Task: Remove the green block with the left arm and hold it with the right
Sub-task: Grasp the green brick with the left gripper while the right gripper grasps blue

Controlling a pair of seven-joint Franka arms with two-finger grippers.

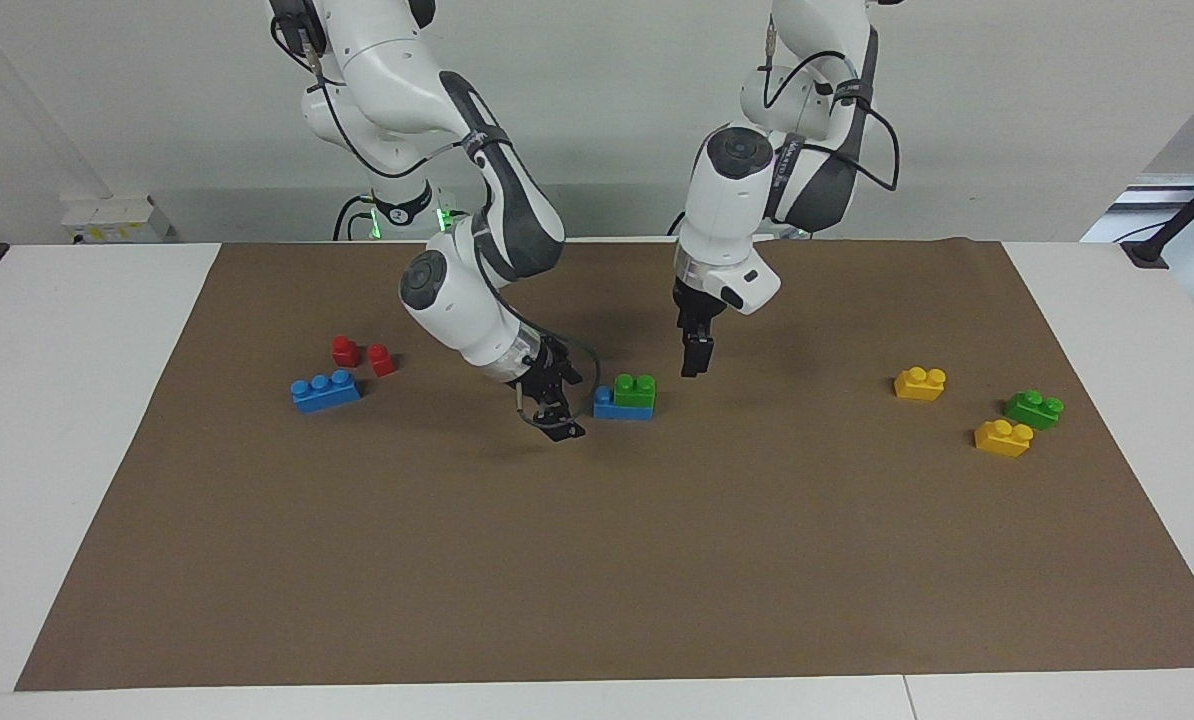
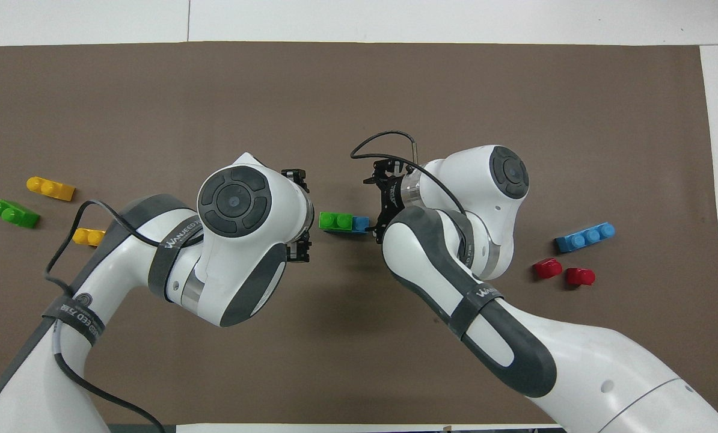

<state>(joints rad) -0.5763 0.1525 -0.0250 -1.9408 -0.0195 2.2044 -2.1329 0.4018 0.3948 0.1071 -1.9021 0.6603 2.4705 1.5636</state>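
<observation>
A white worktop (image 1: 77, 420) covered by a brown mat (image 1: 617, 560) is shown, with two white robot arms reaching toward its middle. There the green block (image 1: 635, 390) is seated on one end of a blue brick (image 1: 612, 405), toward the left arm's end of it; the blue brick's one bare stud is seen at the end toward the right arm. The left end effector (image 1: 694, 357) is held well above the mat beside the green block, on the side toward the left arm's end of the worktop, its fingers spread fully apart; nothing is gripped or touched by it. The right end effector (image 1: 555, 417) is lowered close to the mat just beside the blue brick's bare end, its fingers likewise wide apart and empty, with no contact visible. A second blue brick (image 1: 326, 391) and two small red pieces (image 1: 362, 355) are placed toward the right arm's end. Two yellow bricks (image 1: 920, 383) and a darker green brick (image 1: 1034, 408) are placed toward the left arm's end.
</observation>
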